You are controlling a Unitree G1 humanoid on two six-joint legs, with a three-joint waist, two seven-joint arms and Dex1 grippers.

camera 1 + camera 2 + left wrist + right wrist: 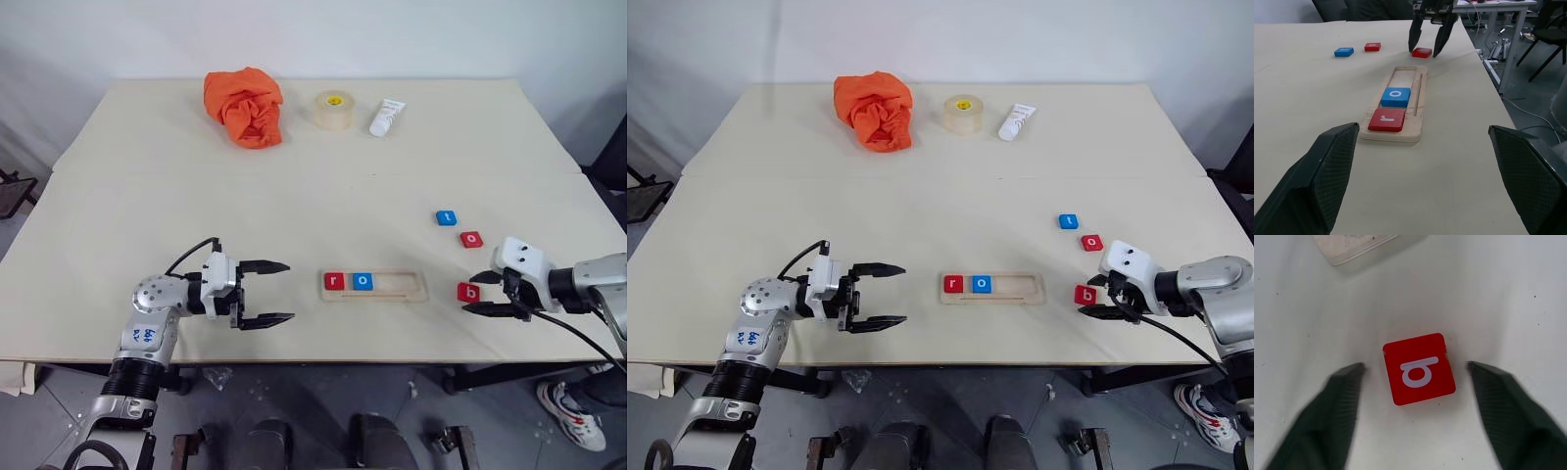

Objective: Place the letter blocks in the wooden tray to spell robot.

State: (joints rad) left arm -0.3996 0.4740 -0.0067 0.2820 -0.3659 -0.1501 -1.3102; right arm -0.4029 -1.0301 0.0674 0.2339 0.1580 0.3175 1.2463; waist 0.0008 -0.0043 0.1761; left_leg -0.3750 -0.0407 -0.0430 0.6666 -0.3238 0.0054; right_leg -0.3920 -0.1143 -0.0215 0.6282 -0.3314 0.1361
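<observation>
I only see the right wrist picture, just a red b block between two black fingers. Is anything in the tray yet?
Observer: Yes. A red r block and a blue o block sit side by side at the left end of the wooden tray.
Operator: Where are the other letters?
Observer: A blue t block and a red o block lie on the table, beyond the red b block and to the tray's right.
Operator: What's the other hand doing?
Observer: The left gripper is open and empty, to the left of the tray.
</observation>
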